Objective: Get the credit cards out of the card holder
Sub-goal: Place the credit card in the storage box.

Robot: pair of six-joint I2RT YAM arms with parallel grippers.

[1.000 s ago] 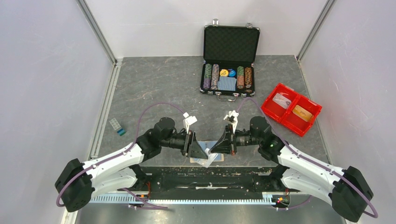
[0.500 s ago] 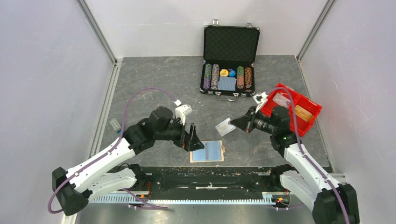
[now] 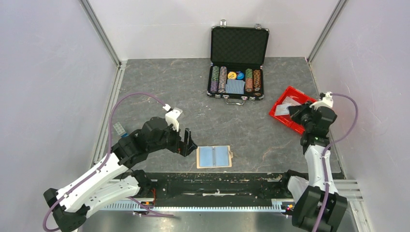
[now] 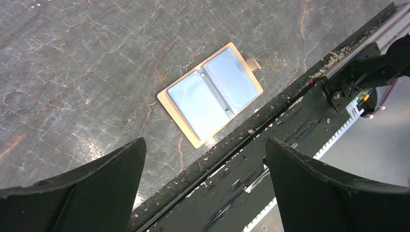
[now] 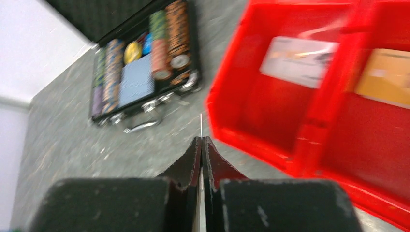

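Tabletop (image 3: 159, 87): card holder (image 3: 214, 156) open at near edge, sleeves look empty | left gripper (image 3: 189, 145) let go, spread wide beside it | right gripper (image 5: 200, 141), clamped on credit card (image 5: 200, 123) (edge-on sliver), now at red tray (image 5: 309, 125) | drop remains.

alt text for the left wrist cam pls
A tan card holder lies open flat on the grey table near its front edge, both clear sleeves looking empty. The dark fingers of the left gripper frame the bottom of the view, wide open and clear of it.

Robotics lab enclosure — pale panel walls (image 3: 48, 72), aluminium corner posts (image 3: 100, 34), grey marbled tabletop (image 3: 164, 87).
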